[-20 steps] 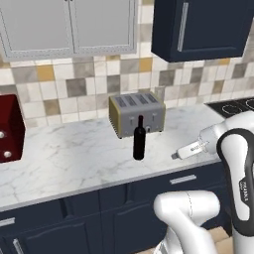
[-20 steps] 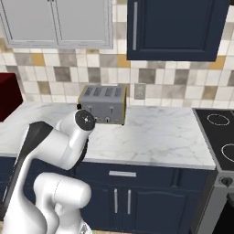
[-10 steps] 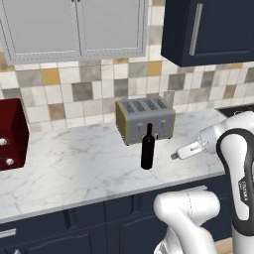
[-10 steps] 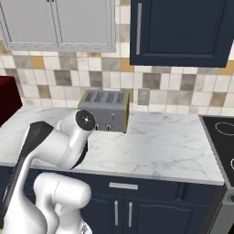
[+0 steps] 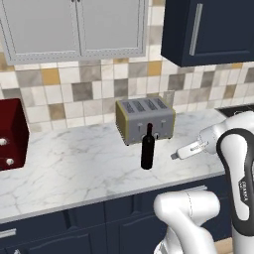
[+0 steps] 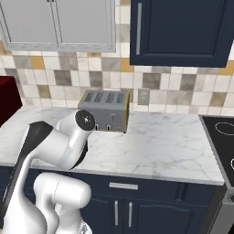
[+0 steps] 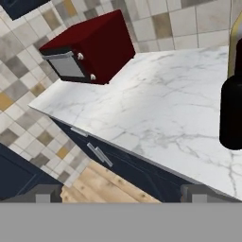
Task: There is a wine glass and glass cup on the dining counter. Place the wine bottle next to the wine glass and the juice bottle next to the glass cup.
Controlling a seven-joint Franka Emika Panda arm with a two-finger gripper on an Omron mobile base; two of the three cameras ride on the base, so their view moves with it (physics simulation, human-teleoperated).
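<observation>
Arm [image 5: 237, 163] bent, jaws wide apart

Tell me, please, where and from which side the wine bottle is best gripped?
Probably around the wide body, below the neck, closing the jaws from the sides. The wine bottle stands upright and free on the counter; the toaster blocks its back, so come from the counter's front edge.

In the hand view, the wine bottle [image 7: 231, 113] is cut by the right edge, so I see just part of its dark body and neck. Behind it, a thin strip of the toaster [image 7: 235, 47] shows at the same edge. In the left base view, the dark red microwave [image 5: 11, 135] is cut by the left edge. In the right base view, the stovetop [image 6: 221, 141] runs out at the right edge, and the arm covers part of the counter [image 6: 160, 146].
</observation>
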